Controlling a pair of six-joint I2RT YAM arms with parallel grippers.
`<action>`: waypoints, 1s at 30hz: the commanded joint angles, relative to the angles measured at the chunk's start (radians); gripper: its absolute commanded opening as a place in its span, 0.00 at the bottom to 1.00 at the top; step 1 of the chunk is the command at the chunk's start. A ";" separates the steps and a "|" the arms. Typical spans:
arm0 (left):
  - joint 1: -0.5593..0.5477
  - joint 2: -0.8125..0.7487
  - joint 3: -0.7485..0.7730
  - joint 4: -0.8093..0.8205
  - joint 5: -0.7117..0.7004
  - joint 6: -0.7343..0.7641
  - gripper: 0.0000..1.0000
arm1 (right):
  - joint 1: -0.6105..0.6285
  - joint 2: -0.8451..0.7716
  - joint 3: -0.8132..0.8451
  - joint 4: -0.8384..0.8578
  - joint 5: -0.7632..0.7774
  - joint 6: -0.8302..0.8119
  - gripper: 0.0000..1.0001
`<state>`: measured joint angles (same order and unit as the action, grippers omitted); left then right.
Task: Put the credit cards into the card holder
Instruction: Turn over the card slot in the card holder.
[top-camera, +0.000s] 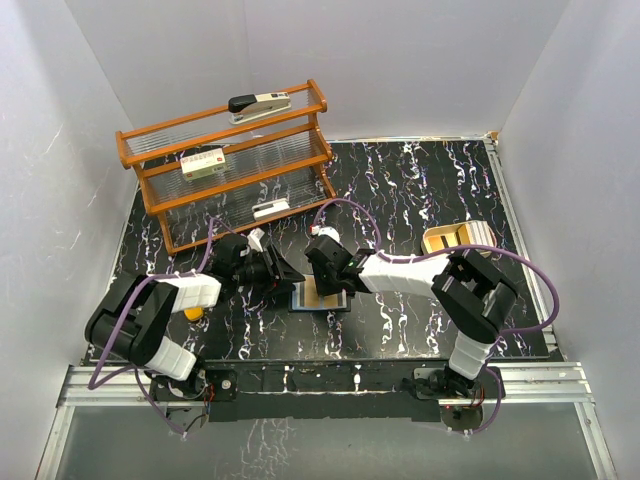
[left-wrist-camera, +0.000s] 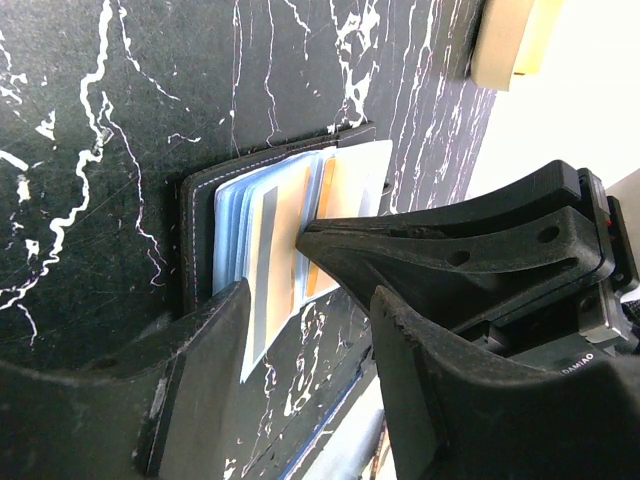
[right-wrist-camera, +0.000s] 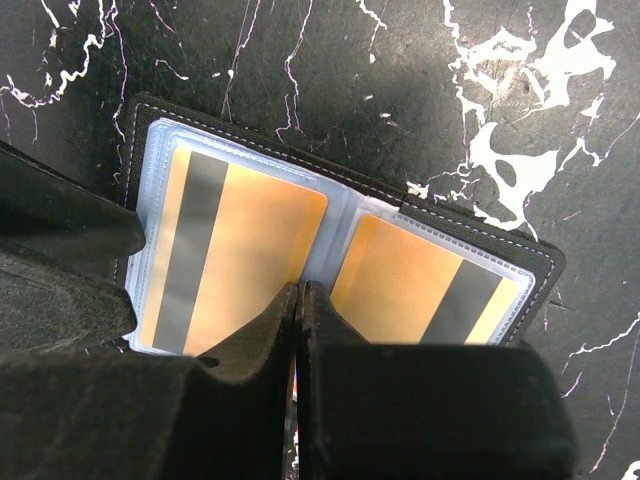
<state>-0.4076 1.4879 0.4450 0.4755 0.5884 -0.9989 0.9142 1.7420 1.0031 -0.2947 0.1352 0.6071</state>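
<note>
While it lies open on the dark tabletop (top-camera: 420, 190), the one card holder (left-wrist-camera: 197, 245) carries two orange credit cards (right-wrist-camera: 250, 250), one in each clear sleeve; the right tool (right-wrist-camera: 298, 295), pressed together, rests at the fold, and the left tool (left-wrist-camera: 310, 292), spread, seemingly touches its edge.

The right pincer (right-wrist-camera: 298, 292) covers the lower edges of 2 credit cards (right-wrist-camera: 250, 250) (orange, dark-striped).
</note>
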 joint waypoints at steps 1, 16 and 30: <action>0.006 0.012 0.013 0.038 0.029 0.003 0.49 | -0.001 0.025 -0.040 0.022 0.020 -0.006 0.00; 0.006 -0.013 0.002 0.003 0.000 0.027 0.48 | -0.003 0.011 -0.053 0.028 0.023 -0.007 0.00; 0.004 0.002 -0.012 0.013 -0.007 0.032 0.48 | -0.003 0.007 -0.059 0.032 0.025 -0.006 0.00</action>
<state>-0.4076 1.5074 0.4431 0.4919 0.5850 -0.9871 0.9142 1.7267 0.9722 -0.2558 0.1356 0.6075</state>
